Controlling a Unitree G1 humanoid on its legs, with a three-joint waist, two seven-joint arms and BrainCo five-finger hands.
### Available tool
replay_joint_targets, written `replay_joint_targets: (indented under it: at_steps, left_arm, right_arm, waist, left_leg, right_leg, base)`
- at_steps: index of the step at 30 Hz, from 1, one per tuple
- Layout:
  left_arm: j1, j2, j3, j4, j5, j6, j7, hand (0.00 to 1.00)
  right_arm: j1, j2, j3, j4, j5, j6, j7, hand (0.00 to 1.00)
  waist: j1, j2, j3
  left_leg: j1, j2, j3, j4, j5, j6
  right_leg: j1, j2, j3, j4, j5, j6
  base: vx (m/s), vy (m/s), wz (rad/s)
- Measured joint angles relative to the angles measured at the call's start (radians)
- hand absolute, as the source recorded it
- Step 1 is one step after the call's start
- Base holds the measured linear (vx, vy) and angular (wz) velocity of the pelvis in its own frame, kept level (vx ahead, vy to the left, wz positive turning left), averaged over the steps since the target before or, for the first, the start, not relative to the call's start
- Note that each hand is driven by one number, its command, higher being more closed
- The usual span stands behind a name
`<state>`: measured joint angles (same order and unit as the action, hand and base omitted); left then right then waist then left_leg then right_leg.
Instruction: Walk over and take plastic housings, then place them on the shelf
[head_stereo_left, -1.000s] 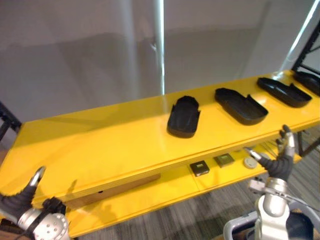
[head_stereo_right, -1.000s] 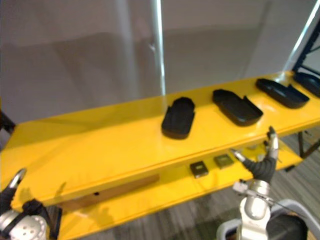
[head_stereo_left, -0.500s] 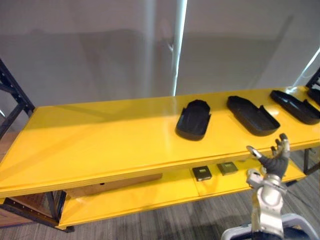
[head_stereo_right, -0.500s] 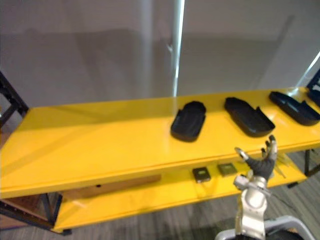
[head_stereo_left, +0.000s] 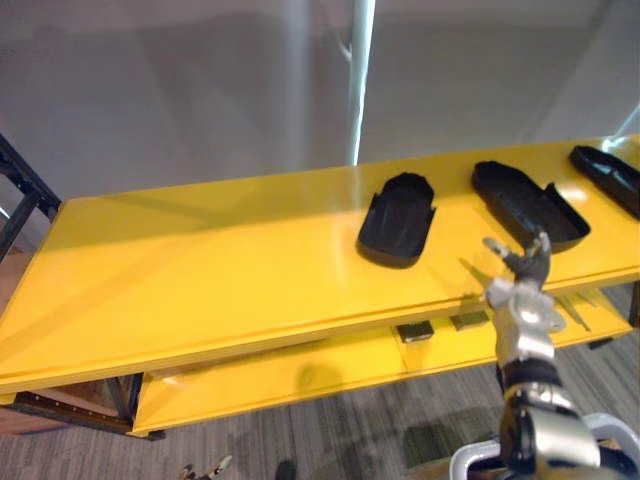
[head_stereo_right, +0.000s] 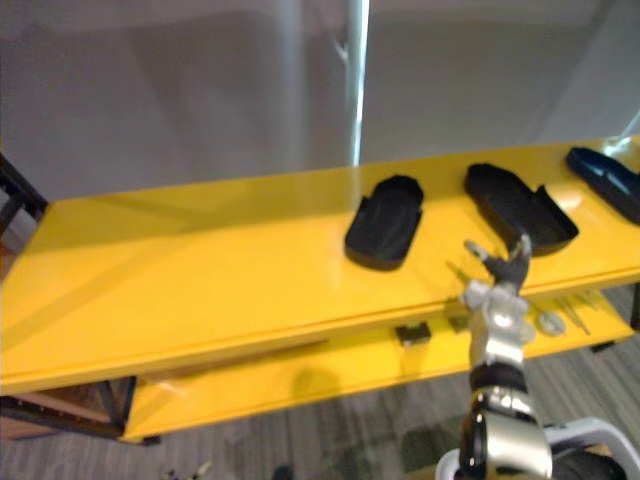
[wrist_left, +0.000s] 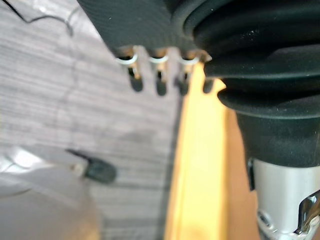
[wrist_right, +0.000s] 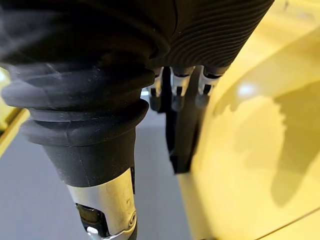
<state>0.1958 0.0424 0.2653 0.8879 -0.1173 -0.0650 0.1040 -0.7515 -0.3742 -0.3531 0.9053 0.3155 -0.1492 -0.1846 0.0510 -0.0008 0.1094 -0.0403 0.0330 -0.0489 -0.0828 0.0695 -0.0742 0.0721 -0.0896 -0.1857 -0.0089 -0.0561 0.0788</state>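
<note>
Well, I count one yellow shelf (head_stereo_left: 200, 270) with three black housings lying on its top board: left housing (head_stereo_left: 398, 218), middle housing (head_stereo_left: 528, 203), right housing (head_stereo_left: 608, 175). My right hand (head_stereo_left: 525, 265) hovers near the middle housing, spread and empty. Whether my left hand (wrist_left: 159, 75) is wide or closed, I cannot tell.

Three black housings (head_stereo_left: 397, 218), two small square parts (head_stereo_left: 414, 331), one yellow shelf (head_stereo_left: 200, 280).

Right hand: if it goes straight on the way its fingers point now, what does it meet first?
Probably the near end of the middle black housing on the yellow shelf, just beyond the fingertips of the open right hand. Depth is unclear; it could pass above it.
</note>
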Motion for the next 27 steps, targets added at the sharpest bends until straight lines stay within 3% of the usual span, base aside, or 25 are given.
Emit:
replay_joint_targets:
  at_steps: [6, 15, 23, 27]
  left_arm:
    - [-0.002, 0.009, -0.083, 0.001, 0.016, -0.029, -0.019, 0.0]
    - [-0.02, 0.032, -0.137, 0.021, 0.017, -0.039, -0.032, 0.0]
    - [-0.043, 0.039, -0.17, 0.018, 0.009, -0.065, -0.033, 0.0]
    - [-0.072, 0.041, -0.179, 0.001, 0.009, -0.065, -0.034, 0.0]
  right_arm:
    - [-0.106, -0.058, 0.064, 0.02, 0.034, 0.006, 0.053, 0.0]
    - [-0.211, -0.059, 0.116, 0.127, 0.103, 0.025, 0.104, 0.0]
    - [-0.34, -0.06, 0.116, 0.243, 0.101, 0.047, 0.119, 0.0]
    - [-0.459, -0.136, 0.11, 0.308, 0.101, 0.05, 0.117, 0.0]
  waist:
    - [0.001, 0.014, 0.048]
    - [0.015, 0.02, 0.07]
    - [0.019, 0.036, 0.133]
    - [0.027, 0.054, 0.187]
  left_leg:
    - [-0.017, -0.01, -0.02, -0.004, 0.004, 0.005]
    - [-0.049, -0.027, -0.024, -0.001, 0.009, 0.01]
    - [-0.067, -0.045, -0.043, 0.0, 0.018, 0.021]
    - [-0.117, -0.037, -0.053, 0.023, 0.026, 0.027]
  right_leg:
    - [-0.011, -0.006, -0.011, 0.004, 0.0, 0.0]
    - [-0.047, -0.019, -0.014, 0.012, 0.002, 0.006]
    - [-0.057, -0.031, -0.036, 0.013, 0.006, 0.012]
    - [-0.126, -0.034, -0.035, 0.088, 0.003, 0.005]
  base:
    - [-0.03, 0.001, 0.07]
    - [0.0, 0.006, 0.01]
    - [-0.02, 0.014, 0.07]
    - [-0.05, 0.022, 0.06]
